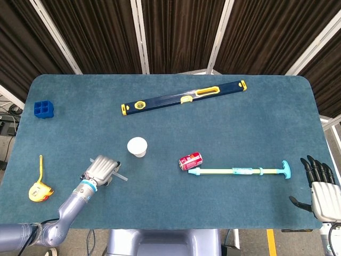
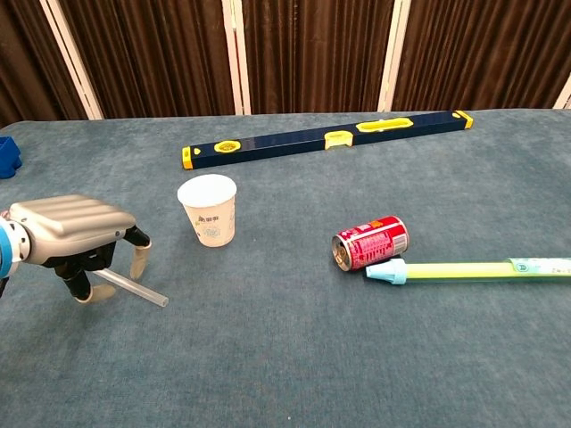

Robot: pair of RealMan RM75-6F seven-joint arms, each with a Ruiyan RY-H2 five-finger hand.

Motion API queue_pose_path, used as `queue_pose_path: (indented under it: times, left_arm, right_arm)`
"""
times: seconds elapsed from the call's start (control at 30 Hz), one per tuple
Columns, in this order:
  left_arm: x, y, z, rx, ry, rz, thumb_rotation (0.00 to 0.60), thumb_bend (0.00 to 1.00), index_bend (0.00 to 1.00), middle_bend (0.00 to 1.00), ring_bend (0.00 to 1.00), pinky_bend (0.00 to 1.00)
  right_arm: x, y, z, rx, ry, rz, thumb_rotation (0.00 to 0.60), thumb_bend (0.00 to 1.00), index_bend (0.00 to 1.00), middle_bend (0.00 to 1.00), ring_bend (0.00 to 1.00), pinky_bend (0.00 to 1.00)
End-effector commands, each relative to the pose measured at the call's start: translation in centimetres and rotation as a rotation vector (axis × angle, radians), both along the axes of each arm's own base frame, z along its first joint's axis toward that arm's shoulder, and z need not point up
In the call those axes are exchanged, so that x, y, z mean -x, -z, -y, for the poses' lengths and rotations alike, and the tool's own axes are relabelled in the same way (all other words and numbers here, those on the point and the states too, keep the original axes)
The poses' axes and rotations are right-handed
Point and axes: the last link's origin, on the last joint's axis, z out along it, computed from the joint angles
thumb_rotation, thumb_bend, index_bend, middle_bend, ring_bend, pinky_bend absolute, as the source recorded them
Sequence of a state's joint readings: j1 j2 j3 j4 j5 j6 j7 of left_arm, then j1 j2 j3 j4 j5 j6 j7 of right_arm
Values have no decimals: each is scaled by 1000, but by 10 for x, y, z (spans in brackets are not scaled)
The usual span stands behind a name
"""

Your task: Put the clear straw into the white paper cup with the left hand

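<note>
The left hand (image 2: 76, 236) is low over the blue table (image 1: 224, 133), near the front edge, palm down. Its fingers curl down around the middle of the clear straw (image 2: 134, 288) — the straw lies flat on the table, and I cannot tell if the fingers really grip it or just touch it. The right hand (image 1: 319, 186) is at the front right corner, fingers spread, holding nothing.

A little farther back stands the white paper cup (image 2: 208, 209), upright, near the straw but apart from it. To the right lie a red can (image 2: 370, 242) on its side and a long green stick with a light blue handle (image 1: 240, 171), just beside it.

Off to the left lies a yellow tape measure (image 1: 37, 189). Farther back sit a small blue block (image 1: 43, 109) and a long blue and yellow level (image 1: 184, 97).
</note>
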State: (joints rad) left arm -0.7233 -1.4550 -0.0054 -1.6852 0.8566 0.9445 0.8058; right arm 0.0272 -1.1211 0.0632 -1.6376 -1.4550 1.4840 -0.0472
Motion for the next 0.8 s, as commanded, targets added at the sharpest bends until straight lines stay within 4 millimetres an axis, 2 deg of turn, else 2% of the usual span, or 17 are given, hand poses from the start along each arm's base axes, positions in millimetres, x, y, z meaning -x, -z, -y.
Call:
queue_pose_path:
  times: [0.03,0.5,0.8]
  left_arm:
    - [-1,1,-1,-7,5,1,600,399,461,1000,931,806]
    - [1,5,1,-52,25,5,600,398,451,1000,928,806]
    - [17,7,11,-106,62,39,600,398,431,1000,927,806]
  right_arm:
    - [0,0,0,0,0,0,600,84,0,0,0,0]
    - [0,0,0,-1,0,1,600,85,0,0,0,0]
    - [0,0,0,-1,-1,0,600,84,0,0,0,0]
